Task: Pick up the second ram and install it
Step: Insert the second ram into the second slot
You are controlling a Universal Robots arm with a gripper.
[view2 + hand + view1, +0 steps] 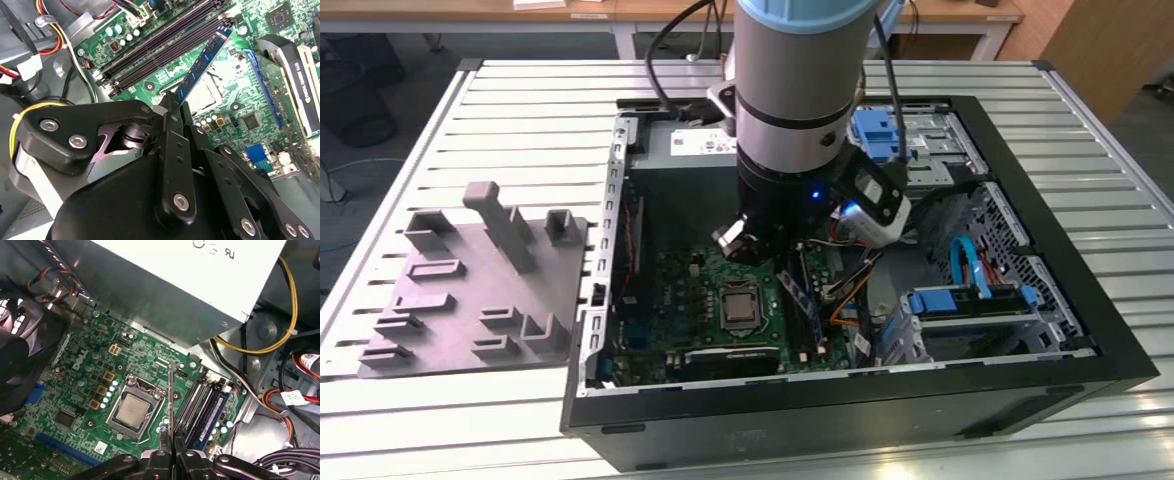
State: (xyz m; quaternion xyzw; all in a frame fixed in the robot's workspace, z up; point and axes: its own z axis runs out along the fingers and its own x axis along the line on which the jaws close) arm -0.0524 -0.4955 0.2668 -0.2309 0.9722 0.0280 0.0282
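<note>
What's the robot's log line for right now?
gripper: shut on second ram | position: over motherboard | status: outside memory slots

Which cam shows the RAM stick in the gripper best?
Second wrist view: the second ram shows its broad face and chips, held by the fingers above the motherboard. In the first wrist view it is edge-on, a thin line. In the exterior view it is a short blue strip below the arm.

Readable text includes the DELL logo on the motherboard.

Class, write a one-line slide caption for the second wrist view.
The hand holds the second ram over the green motherboard.
</note>
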